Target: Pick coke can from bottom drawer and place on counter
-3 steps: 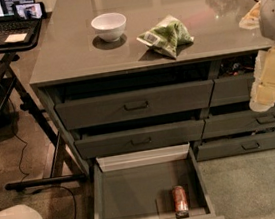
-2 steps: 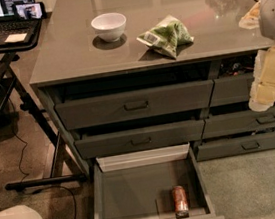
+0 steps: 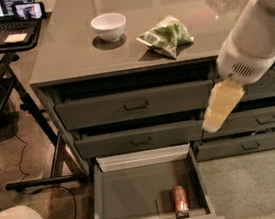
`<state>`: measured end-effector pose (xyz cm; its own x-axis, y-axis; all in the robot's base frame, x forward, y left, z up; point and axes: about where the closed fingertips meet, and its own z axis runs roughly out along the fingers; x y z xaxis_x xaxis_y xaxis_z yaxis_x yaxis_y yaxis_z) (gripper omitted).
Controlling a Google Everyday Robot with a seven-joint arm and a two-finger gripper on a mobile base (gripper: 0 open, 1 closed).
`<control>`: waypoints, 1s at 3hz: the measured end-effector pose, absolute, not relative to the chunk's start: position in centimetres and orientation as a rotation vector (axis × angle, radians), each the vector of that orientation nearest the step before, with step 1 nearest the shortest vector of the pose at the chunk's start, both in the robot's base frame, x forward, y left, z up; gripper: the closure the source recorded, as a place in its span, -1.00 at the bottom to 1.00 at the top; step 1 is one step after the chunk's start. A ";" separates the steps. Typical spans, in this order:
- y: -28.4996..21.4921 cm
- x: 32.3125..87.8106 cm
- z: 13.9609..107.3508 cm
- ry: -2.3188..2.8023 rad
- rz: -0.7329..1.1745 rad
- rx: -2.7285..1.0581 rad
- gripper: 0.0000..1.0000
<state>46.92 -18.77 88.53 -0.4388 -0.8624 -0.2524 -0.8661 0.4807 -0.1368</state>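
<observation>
Coke can (image 3: 180, 201) lies on its side on the floor of the open bottom drawer (image 3: 97, 203), lower centre of frame, near the front wall; gripper (image 3: 217, 112) hangs right of centre before the upper drawer fronts, well apart from the can; whether it is spread or closed cannot be told; can judged light, rigid, smooth, liable to roll and dent; take hold across mid-body; counter (image 3: 70, 55) spans the top.

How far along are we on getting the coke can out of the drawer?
Done: the bottom drawer stands open. In progress: the reach; the gripper hangs above the drawer's right edge, apart from the coke can lying on its floor. Left: descend, grasp, lift it onto the counter.
</observation>
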 end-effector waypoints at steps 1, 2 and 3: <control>-15.8 47.9 81.9 2.530 0.045 -1.335 -1.00; -13.5 47.8 75.5 2.590 0.055 -1.198 -1.00; -11.9 47.7 69.8 2.635 0.087 -1.039 -1.00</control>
<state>47.72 -11.91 69.79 -0.6905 -0.6567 -0.3033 -0.6752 0.7356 -0.0555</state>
